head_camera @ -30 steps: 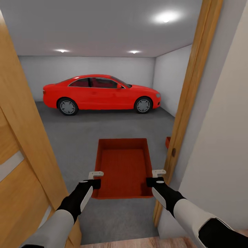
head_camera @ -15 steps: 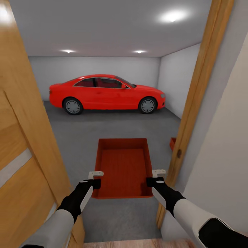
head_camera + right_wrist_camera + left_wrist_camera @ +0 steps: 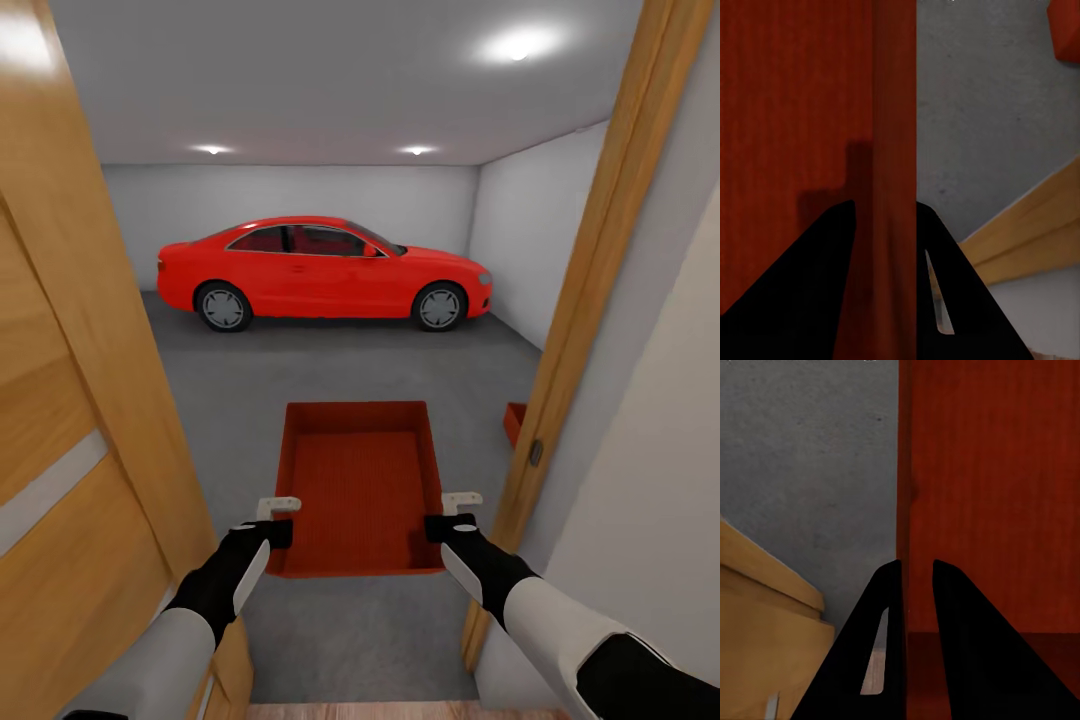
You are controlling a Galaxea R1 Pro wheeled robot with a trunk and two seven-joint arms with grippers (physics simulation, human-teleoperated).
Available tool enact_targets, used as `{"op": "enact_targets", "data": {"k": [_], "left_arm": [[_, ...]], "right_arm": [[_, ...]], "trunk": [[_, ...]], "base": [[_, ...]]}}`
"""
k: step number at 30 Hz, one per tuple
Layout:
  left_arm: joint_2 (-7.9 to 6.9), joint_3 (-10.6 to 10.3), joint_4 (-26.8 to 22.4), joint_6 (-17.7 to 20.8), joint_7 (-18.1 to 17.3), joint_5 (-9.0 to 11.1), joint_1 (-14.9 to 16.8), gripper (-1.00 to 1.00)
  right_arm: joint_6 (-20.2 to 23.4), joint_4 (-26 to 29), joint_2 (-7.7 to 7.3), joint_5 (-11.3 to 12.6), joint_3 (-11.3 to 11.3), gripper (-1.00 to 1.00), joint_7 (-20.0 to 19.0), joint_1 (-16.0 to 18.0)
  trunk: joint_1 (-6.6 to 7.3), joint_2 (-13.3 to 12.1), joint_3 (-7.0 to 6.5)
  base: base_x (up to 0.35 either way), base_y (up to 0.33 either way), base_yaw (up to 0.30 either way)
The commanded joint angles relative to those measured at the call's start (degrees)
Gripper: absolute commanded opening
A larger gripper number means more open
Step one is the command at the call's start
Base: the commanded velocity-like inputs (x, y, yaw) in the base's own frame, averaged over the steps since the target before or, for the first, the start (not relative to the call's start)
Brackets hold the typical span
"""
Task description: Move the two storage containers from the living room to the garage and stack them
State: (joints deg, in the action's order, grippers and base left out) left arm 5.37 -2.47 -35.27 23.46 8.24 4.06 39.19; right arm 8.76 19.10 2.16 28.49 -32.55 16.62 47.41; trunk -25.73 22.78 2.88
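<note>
I hold one orange-red storage container [image 3: 360, 485] level in front of me, above the garage's grey floor [image 3: 250, 390]. My left gripper [image 3: 279, 520] is shut on its left wall and my right gripper [image 3: 449, 514] on its right wall. In the left wrist view the black fingers [image 3: 889, 607] straddle the container's wall [image 3: 997, 495]; the right wrist view shows the same grip on the container [image 3: 795, 112]. A corner of the second container [image 3: 514, 422] peeks out on the floor past the door frame, also caught as a red corner [image 3: 1066, 30] in the right wrist view.
I stand in a doorway: an open orange-brown door [image 3: 70, 400] is close on the left, and a wooden door frame [image 3: 590, 290] with a white wall is close on the right. A red car [image 3: 320, 272] is parked at the garage's back wall.
The whole view has shifted: the camera has turned left, so door, frame and car shift right and more of the second container shows. The held container and both grippers keep their places.
</note>
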Motion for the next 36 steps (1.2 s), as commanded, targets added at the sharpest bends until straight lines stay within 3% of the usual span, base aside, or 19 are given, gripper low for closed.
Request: {"op": "enact_targets", "data": {"k": [1, 22, 36], "left_arm": [[-0.10, -0.41, -0.20, 0.19, 0.55, 1.30, 0.09, -1.00], [-0.10, -0.35, -0.34, 0.19, 0.55, 1.30, 0.09, -1.00], [-0.09, -0.38, -0.15, 0.19, 0.81, 1.43, 0.09, -1.00]], "right_arm": [[0.30, -2.75, -1.28, 0.96, -1.48, -1.00, 0.44, 0.05], [0.30, -2.75, -1.29, 0.96, -1.46, -1.00, 0.37, 0.05], [0.30, -2.75, -1.28, 0.96, -1.52, -1.00, 0.34, 0.05]], "trunk": [[-0.05, 0.14, 0.13], [-0.05, 0.14, 0.13], [-0.05, 0.14, 0.13]], "base": [[0.115, 0.000, 0.001], [0.016, -0.024, 0.000], [0.294, 0.000, 0.000]]}}
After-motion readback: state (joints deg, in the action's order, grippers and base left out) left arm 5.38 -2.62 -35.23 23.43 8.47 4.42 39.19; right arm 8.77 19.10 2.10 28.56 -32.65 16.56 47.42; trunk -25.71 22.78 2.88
